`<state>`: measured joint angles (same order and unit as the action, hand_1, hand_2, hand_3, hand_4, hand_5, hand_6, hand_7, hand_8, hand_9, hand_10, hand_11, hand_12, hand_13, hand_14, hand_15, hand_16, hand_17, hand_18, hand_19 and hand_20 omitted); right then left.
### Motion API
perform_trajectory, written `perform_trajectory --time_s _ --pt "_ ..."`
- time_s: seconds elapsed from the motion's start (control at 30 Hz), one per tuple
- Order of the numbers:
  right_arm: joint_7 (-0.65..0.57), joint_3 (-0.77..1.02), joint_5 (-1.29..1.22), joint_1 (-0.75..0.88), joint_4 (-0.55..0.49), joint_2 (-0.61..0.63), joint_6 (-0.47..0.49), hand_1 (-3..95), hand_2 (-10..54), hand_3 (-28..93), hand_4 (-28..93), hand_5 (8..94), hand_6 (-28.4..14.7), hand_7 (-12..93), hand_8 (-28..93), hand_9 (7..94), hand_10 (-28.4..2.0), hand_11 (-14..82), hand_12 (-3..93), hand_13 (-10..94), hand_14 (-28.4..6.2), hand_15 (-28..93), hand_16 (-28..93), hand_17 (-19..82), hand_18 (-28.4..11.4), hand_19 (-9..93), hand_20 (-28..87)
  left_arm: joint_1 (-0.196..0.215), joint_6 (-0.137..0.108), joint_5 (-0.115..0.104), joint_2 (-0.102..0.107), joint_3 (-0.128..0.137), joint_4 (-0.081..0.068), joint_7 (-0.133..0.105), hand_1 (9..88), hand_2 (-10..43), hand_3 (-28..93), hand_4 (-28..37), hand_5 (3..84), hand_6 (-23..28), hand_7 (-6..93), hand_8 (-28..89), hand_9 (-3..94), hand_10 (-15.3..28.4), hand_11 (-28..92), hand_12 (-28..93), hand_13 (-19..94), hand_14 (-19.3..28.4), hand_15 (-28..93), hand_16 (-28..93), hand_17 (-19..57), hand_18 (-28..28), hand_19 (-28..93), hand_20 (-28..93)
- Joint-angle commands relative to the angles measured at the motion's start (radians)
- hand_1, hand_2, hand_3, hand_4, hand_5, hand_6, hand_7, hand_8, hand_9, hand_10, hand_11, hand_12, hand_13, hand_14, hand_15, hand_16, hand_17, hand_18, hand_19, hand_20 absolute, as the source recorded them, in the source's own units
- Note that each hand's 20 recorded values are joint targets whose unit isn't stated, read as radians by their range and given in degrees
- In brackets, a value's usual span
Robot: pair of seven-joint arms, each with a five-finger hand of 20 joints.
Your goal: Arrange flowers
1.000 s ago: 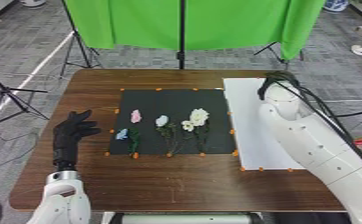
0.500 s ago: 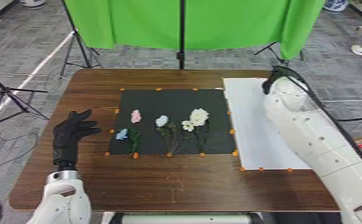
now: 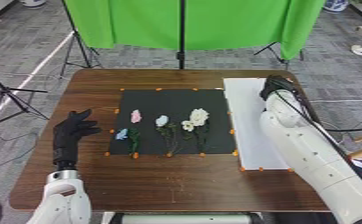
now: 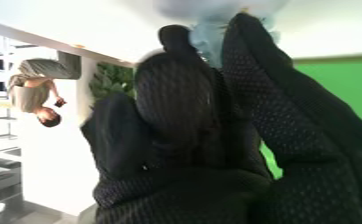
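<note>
My right hand (image 3: 273,86) is over the far part of the white sheet (image 3: 248,125). In the right wrist view my right hand (image 4: 177,100) is closing its thumb and fingers, with a pale blue blur at their tips. On the black mat (image 3: 160,96) lie a pink flower (image 3: 136,116), a blue flower (image 3: 121,134), a pale blue-white flower (image 3: 162,121) and white flowers (image 3: 198,117), their green stems toward the near edge. My left hand (image 3: 71,132) stays left of the mat with its fingers relaxed and holds nothing.
Small orange markers (image 3: 136,155) dot the edges of the mat and the sheet. The brown table (image 3: 177,185) extends in front of them. Beyond its far edge stand a green backdrop (image 3: 142,25) and a dark pole (image 3: 182,35).
My right hand has lowered slightly at the sheet's far end, and its forearm has swung. My left hand and the flowers on the mat have stayed put.
</note>
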<state>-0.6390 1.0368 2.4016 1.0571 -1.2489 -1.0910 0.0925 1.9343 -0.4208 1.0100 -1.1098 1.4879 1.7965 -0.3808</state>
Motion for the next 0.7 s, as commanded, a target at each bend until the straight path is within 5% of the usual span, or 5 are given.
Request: perform_trajectory --time_s 0.03,0.47,0.7 --pt "0.043 -0.036 -0.014 0.056 -0.031 0.042 -0.172 62.1 -9.5 58 -20 67.8 2.1 29 2 81.0 -7.8 8.3 35.4 83 -2.2 67 31 57 -14.3 93 56 0.029 0.011 0.001 -0.061 -0.045 -0.038 0.007 23.1 17.2 60 -27.8 59.6 8.2 7.7 -4 64.1 17.9 23 14 63 21.4 39 -3 23.4 26.0 73 8" --pt "-0.185 -0.119 -0.393 0.069 -0.4 0.219 -0.298 63.5 -9.5 59 -18 74.8 1.1 37 2 86.3 -8.4 11.4 42.3 86 -2.0 67 33 59 -14.8 93 59 0.055 -0.002 0.004 -0.037 -0.028 -0.017 0.019 23.1 17.3 60 -27.8 59.8 8.2 7.7 -4 64.0 17.9 23 14 63 21.5 39 -3 23.3 25.9 73 8" --pt "-0.113 -0.113 -0.278 0.201 -0.572 0.249 -0.333 63.6 -9.5 59 -17 75.6 0.1 37 4 86.8 -8.7 12.2 43.0 86 -2.1 66 33 60 -15.2 93 59 0.052 0.005 0.012 -0.03 -0.031 -0.018 0.027 23.1 17.3 60 -27.7 59.8 8.3 7.6 -4 64.1 17.9 23 14 62 21.5 39 -3 23.3 25.9 73 8"
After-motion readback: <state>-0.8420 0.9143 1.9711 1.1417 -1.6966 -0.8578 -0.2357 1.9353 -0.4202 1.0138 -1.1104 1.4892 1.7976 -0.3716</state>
